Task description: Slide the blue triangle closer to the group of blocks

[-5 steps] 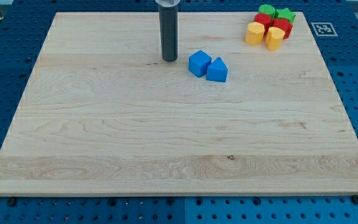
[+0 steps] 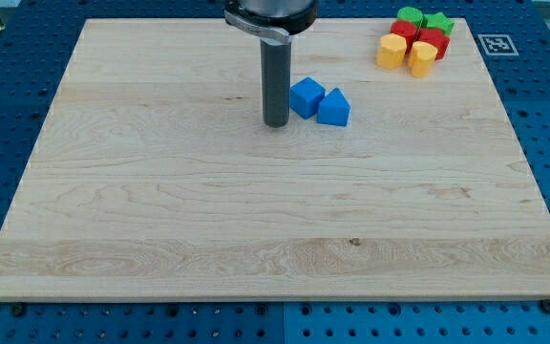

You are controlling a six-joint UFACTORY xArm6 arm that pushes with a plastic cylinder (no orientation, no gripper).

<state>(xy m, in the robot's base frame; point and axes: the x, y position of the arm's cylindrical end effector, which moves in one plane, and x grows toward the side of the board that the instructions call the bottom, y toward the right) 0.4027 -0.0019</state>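
Two blue blocks sit mid-table toward the far side: my tip [image 2: 276, 124] rests just left of the blue cube [image 2: 306, 97], with the blue triangle [image 2: 333, 108] beyond it on the right. No fingers exist, so none grasp anything. The group [image 2: 414, 39] lies far-right.

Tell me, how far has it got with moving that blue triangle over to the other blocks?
Nothing looks done yet: the blue triangle sits mid-board beside a blue cube, far from the group of red, yellow and green blocks at the view's top right. In hand: my tip stands just left of the blue cube, lining up. Left: the whole push toward the group.
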